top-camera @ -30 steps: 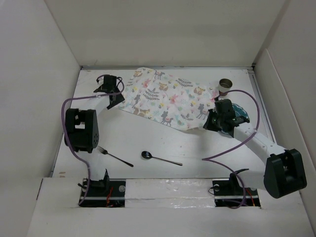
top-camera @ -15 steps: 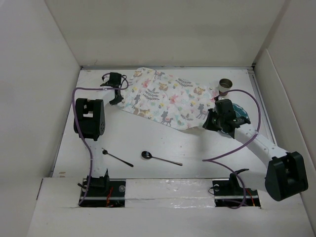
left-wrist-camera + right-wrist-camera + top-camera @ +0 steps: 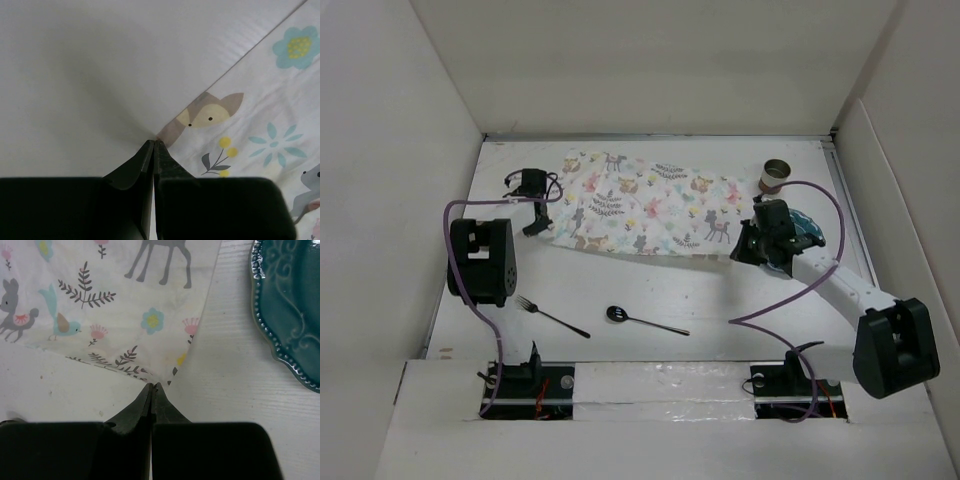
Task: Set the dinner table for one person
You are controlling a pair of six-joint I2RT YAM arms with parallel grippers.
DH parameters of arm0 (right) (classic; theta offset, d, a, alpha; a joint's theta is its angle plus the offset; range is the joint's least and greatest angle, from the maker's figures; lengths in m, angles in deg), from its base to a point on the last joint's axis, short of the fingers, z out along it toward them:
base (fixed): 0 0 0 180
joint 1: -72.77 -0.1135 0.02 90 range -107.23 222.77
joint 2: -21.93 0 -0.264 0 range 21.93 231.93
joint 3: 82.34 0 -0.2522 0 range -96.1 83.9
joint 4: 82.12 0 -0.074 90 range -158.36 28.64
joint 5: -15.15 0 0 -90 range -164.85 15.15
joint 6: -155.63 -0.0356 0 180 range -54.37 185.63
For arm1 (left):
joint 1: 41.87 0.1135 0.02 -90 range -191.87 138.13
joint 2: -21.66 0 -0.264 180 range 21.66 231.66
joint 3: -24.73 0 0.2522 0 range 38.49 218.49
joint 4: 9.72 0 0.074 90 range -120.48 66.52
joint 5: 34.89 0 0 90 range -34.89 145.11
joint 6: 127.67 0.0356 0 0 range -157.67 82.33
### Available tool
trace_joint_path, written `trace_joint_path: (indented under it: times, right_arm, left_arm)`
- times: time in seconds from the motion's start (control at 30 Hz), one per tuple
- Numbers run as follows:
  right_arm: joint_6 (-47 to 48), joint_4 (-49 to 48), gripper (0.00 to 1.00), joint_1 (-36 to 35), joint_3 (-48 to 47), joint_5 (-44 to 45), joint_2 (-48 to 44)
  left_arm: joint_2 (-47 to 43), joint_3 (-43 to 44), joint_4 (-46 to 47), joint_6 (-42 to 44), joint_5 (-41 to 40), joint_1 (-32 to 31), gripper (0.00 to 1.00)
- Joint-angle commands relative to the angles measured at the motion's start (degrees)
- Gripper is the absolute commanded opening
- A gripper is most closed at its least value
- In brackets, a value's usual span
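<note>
Overhead view. Mat (image 3: 640,205) spread out across the far middle of the dinner table (image 3: 620,285). Left gripper (image 3: 537,229) at the mat's near-left corner, right gripper (image 3: 742,252) at its near-right corner. Cup (image 3: 777,176) upright beyond the right gripper. Teal plate (image 3: 808,228) partly hidden by the right arm. Fork (image 3: 552,316) and spoon (image 3: 645,320) near the arm bases, apart from each other.

Left wrist view. Fingers (image 3: 135,167) pressed together, pinching the mat corner just below a printed fox.

Right wrist view. Fingers (image 3: 135,410) pressed together, pinching the mat corner tip. Plate off to the right, clear of the mat.

Bright, even overhead light, soft faint shadows, overhead view sharp, wrist views mostly sharp close up
</note>
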Motion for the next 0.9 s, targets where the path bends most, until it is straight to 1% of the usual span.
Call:
trace_joint_path:
  times: [0.0,0.1,0.17,0.27,0.3,0.4,0.5,0.7,0.8,0.87]
  right_arm:
    - [-0.77,-2.09,0.00,0.23,-3.21,0.07,2.58]
    - [-0.94,-1.48,0.00,0.23,-4.18,0.15,4.86]
    - [-1.20,-0.69,0.00,0.23,-4.09,1.98,4.87]
    - [-2.17,0.45,0.00,0.84,-3.04,5.59,3.03]
    - [-2.26,0.55,0.00,1.54,-2.43,5.86,2.50]
    - [-3.14,1.42,0.00,2.07,-1.54,6.48,1.27]
    - [-3.40,1.69,0.00,3.22,-0.23,6.57,1.36]
    - [-2.70,3.62,0.00,5.76,-0.22,8.41,0.39]
    - [-2.96,4.41,0.00,5.76,0.21,8.42,0.13]
    - [-3.49,4.24,0.00,5.76,0.91,7.54,0.04]
  left_arm:
    - [-5.09,-5.50,-4.77,-0.57,-0.49,0.46,0.00]
    - [-8.44,-7.53,-4.85,-1.28,0.83,0.46,0.00]
    - [-9.76,-8.50,-5.81,-1.80,1.36,0.46,0.00]
    - [-14.41,-11.22,-7.05,-2.42,3.03,0.46,0.00]
    - [-17.73,-12.19,-7.22,-2.59,3.90,0.46,0.00]
    - [-23.36,-15.53,-7.93,-3.21,6.28,-0.06,0.00]
    - [-26.02,-17.55,-9.41,-3.39,5.93,-1.29,0.00]
    - [-30.06,-19.40,-11.27,-3.65,6.55,-1.30,0.00]
    - [-32.60,-20.81,-11.27,-4.44,6.02,-2.44,0.00]
    - [-33.58,-21.16,-11.09,-4.79,7.07,-2.44,0.00]
